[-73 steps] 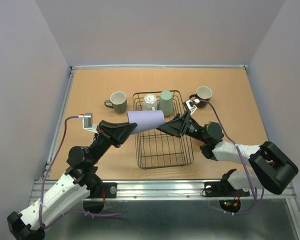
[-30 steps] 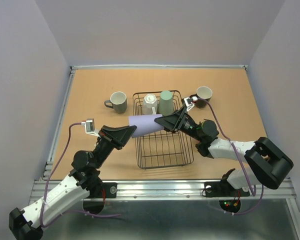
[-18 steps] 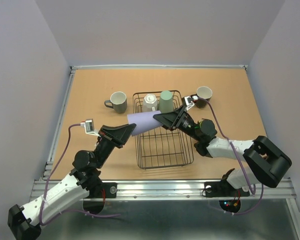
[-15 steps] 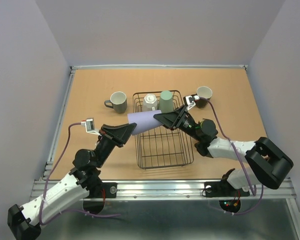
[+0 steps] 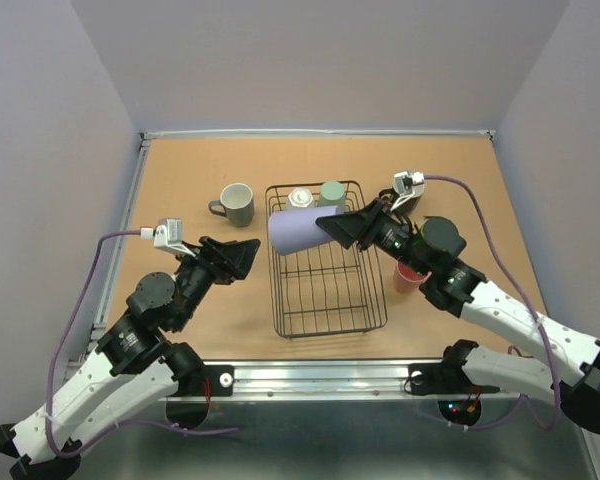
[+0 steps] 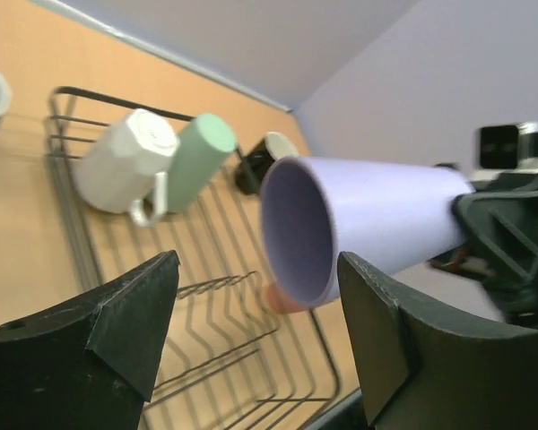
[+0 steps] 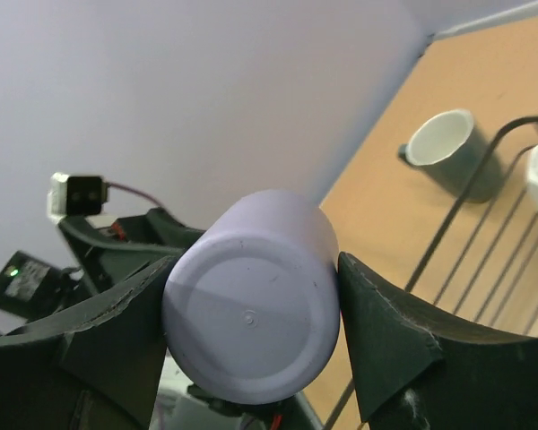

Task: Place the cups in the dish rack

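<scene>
Fingers on the right clamp the lavender tumbler sideways over the far left of the dish rack; left fingers gape apart, empty. Best tip its mouth down and lower clear of the white mug.

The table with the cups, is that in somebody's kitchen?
Probably not; it looks like a robot test booth. Plain walls box in the wooden table, and the left arm and right arm are bolted to a metal rail at its edge.
</scene>
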`<state>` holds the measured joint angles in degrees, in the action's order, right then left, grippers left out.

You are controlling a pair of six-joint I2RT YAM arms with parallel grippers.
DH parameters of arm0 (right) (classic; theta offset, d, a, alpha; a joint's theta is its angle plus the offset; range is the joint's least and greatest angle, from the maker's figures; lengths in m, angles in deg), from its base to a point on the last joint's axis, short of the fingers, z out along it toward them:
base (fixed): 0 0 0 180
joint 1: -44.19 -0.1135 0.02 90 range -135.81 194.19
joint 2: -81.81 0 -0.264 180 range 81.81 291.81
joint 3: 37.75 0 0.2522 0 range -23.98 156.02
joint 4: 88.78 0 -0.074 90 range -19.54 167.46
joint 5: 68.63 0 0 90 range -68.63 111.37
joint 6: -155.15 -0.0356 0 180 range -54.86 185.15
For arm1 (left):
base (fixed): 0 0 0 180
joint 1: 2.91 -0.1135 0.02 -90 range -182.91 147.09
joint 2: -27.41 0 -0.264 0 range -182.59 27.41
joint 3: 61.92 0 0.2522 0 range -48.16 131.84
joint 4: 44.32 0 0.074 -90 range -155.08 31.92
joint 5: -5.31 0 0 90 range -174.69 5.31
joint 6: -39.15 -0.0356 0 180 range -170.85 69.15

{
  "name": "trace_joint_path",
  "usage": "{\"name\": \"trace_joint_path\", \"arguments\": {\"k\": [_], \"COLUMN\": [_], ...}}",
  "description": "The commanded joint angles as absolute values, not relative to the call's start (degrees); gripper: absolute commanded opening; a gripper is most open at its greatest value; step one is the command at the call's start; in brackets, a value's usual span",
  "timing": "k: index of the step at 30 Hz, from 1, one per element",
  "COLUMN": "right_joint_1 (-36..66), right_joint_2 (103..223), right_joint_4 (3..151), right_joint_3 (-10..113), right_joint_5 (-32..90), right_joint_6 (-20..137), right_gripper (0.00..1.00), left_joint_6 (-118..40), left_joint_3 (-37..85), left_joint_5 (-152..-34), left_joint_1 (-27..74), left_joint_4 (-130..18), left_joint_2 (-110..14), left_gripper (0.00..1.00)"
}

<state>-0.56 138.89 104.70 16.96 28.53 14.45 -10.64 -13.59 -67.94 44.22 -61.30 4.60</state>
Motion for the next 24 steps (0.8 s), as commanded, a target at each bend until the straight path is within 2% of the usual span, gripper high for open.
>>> {"name": "trace_joint_path", "arguments": {"k": [1,5,8,13,24], "right_joint_1": [-1.0,-1.0,-1.1,-1.1,-0.9], "right_joint_2": [136.0,138.1,143.0,148.7,158.9], "right_joint_4": [77.8,64.6,58.3,56.8,56.6], "right_joint_3": [28.7,35.4,39.6,42.9,47.2], "right_joint_5": [15.7,8.8,3.8,-3.2,-9.1], "right_joint_6": [27.8,32.4,35.7,41.0,45.7], "right_gripper": [0.0,0.0,0.0,0.0,0.0], "left_joint_6": [-19.8,-25.0,-27.5,-29.4,-27.8], "left_joint_3": [-7.5,-3.0,-2.8,-4.7,-6.1], "left_joint_5": [-61.1,-63.9,-59.5,-62.7,-61.2], "left_joint_1": [44.2,44.2,44.2,44.0,44.0], "left_joint_4": [-76.5,-77.8,-79.1,-75.4,-75.4], "left_joint_2": [3.5,0.3,-3.0,-2.6,4.0], "left_gripper": [0.87,0.87,0.87,0.88,0.87]}}
